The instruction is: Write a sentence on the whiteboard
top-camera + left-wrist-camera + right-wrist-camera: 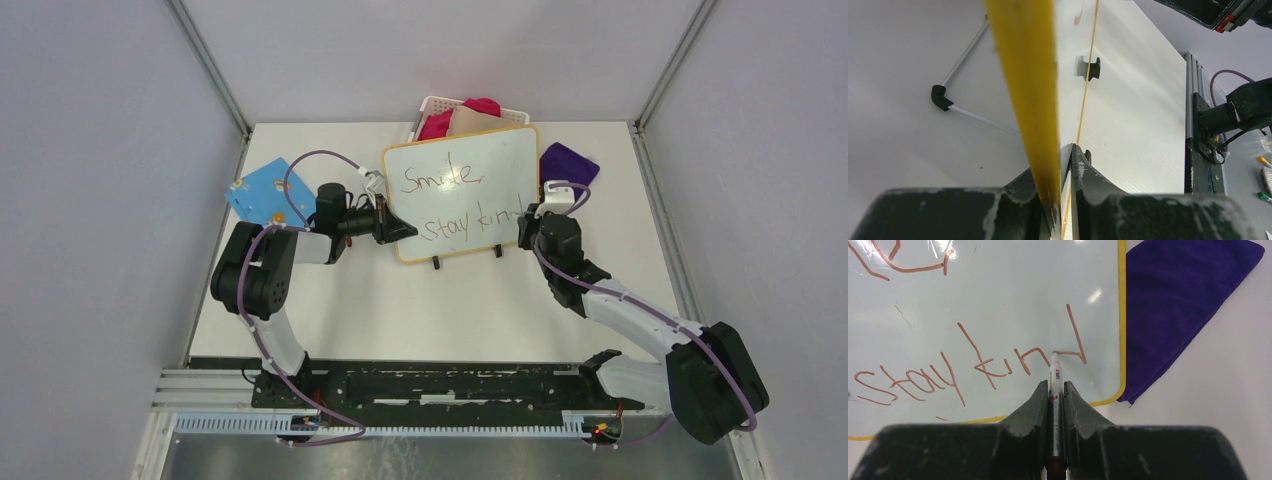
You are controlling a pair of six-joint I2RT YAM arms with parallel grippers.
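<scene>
The table point(450, 310) carries the whiteboard point(462, 200), which stands tilted on its feet towards the back, with a purple cloth point(568, 162) just beside its right edge. My left gripper point(393, 226) is clamped narrow on the board's lower left rim; in the left wrist view the yellow edge runs straight between the jaws. My right gripper point(1054, 387) pinches the marker point(1055, 371) between narrow jaws, its tip touching the board at lower right.

The sentence point(979, 361) reads "Smile," above "stay kin". The last letter has a stem and a short stroke at its foot but no closed bowl, so I judge the final d unfinished.

To finish it well, I'd use light, even pressure and curl a small loop from the tip back to the stem. The loop has to fit inside the yellow rim, which is near. The left arm should brace the board so it doesn't rock under the tip.
</scene>
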